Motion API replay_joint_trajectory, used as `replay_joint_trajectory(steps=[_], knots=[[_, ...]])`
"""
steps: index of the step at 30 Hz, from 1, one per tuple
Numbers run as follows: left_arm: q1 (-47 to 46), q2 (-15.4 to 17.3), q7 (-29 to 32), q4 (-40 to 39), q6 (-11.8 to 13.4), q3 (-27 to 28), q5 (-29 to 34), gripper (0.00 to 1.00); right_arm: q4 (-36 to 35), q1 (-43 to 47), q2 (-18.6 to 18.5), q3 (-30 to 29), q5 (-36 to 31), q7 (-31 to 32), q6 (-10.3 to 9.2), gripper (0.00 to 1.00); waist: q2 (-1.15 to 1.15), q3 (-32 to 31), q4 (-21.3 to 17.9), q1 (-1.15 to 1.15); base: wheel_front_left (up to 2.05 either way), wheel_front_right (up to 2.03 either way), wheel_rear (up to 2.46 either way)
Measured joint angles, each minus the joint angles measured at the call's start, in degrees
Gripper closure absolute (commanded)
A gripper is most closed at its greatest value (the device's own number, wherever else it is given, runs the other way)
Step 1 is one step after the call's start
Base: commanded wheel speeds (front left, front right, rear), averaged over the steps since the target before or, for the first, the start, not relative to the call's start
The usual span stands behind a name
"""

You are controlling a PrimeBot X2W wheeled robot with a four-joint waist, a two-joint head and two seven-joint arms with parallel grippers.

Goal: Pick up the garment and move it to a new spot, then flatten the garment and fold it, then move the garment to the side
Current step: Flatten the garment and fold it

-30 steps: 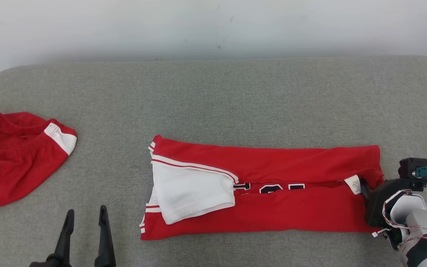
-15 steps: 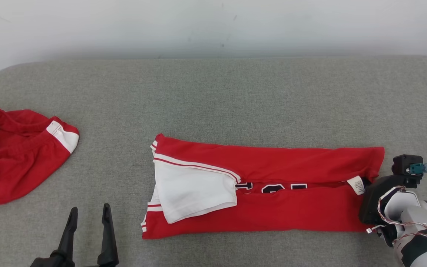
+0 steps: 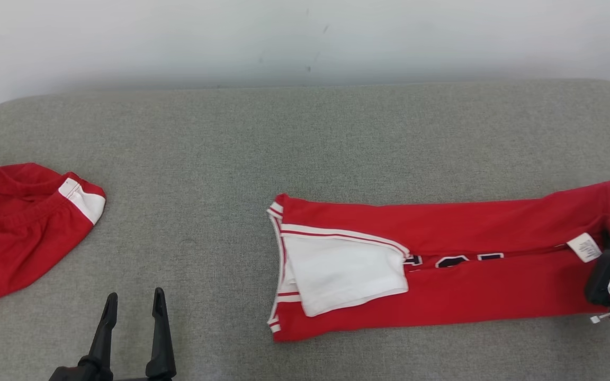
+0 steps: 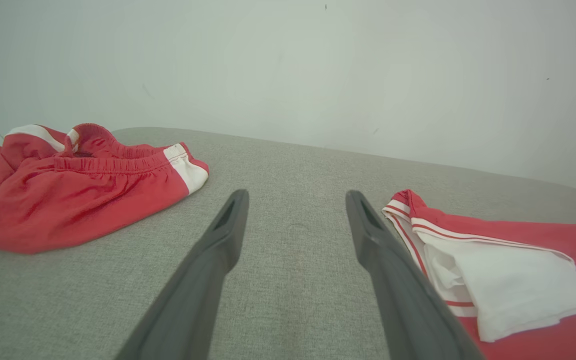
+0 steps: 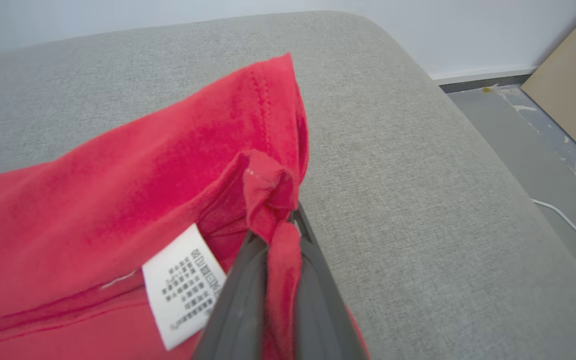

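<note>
The garment (image 3: 442, 227) is a red jersey folded into a long strip, lying across the grey cushion with a white sleeve (image 3: 347, 270) on its left end. My right gripper (image 3: 609, 244) is at the strip's right end, beside the white care label (image 3: 583, 247). In the right wrist view the right gripper (image 5: 288, 225) is shut on a bunched fold of the garment's (image 5: 143, 165) red hem. My left gripper (image 3: 134, 301) stands open at the lower left, well apart from the garment. Nothing lies between the left gripper's (image 4: 296, 200) fingers, and the garment (image 4: 468, 227) is to their right.
A second red garment with white side panels (image 3: 14, 227) lies crumpled at the far left (image 4: 68, 190). The grey cushion (image 5: 418, 175) rounds off just right of my right gripper. Beyond it are the floor, a white cable (image 5: 568, 222) and a wooden board (image 5: 573, 85). A white wall stands behind.
My right gripper has shut on the garment's right end and dragged the whole strip to the right. The crumpled garment and my left gripper have stayed where they were.
</note>
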Motion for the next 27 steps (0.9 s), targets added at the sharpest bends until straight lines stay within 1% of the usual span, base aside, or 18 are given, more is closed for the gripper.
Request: replay_joint_trajectory(steps=[3,5,7,8,11,13,16,20,24,27], knots=[[0.1,0.0,0.0,0.0,0.2,-0.2,-0.1,0.00,0.7,-0.7,-1.5,-1.1,-1.8,-0.3,-0.02,1.00,0.00,-0.3,-0.1,0.00,0.00,0.00,0.00],[0.3,0.0,0.0,0.0,0.4,-0.2,-0.1,0.00,0.9,-1.3,-1.0,-1.3,-2.5,0.1,-0.02,1.00,0.00,-0.5,-0.2,0.00,0.00,0.00,0.00],[0.4,0.0,0.0,0.0,0.5,-0.2,-0.2,0.00,0.5,-1.6,1.1,-1.1,-2.7,0.8,-0.03,1.00,0.00,-0.8,-0.3,0.00,0.00,0.00,0.00],[0.4,0.0,0.0,0.0,0.5,-0.2,-0.2,0.00,0.5,-1.6,1.1,-1.1,-2.7,0.8,-0.03,1.00,0.00,-0.8,-0.3,0.00,0.00,0.00,0.00],[0.9,0.0,0.0,0.0,0.6,-0.3,-0.3,0.00,-1.8,-1.7,5.2,-0.1,-2.0,1.5,-0.03,1.00,0.00,-1.3,-0.5,0.00,0.00,0.00,0.00],[1.1,0.0,0.0,0.1,0.6,-0.4,-0.3,0.00,-4.0,-1.6,7.0,1.4,-1.9,2.6,-0.03,1.00,0.00,-1.6,-0.7,0.00,0.00,0.00,0.00],[1.1,0.0,0.0,0.1,0.6,-0.6,-0.3,0.00,-8.6,-0.5,10.0,4.1,-0.2,4.6,-0.03,1.00,0.00,-2.1,-0.8,-0.01,0.00,0.00,0.00],[1.2,0.0,0.0,0.3,0.4,-0.5,-0.3,0.00,-17.5,2.5,14.0,9.3,3.7,8.7,-0.03,1.00,0.00,-2.6,-0.7,-0.01,0.00,0.00,0.00],[1.4,0.0,0.0,0.3,0.4,-0.5,-0.3,0.00,-27.3,5.9,14.7,13.9,6.7,13.1,-0.03,1.00,0.00,-2.8,-0.4,-0.01,0.00,0.00,0.00],[1.5,0.0,0.0,0.3,0.2,-0.5,-0.3,0.00,-34.0,8.3,15.2,17.3,7.6,16.7,-0.03,1.00,0.00,-2.7,-0.2,-0.01,0.00,0.00,0.00]])
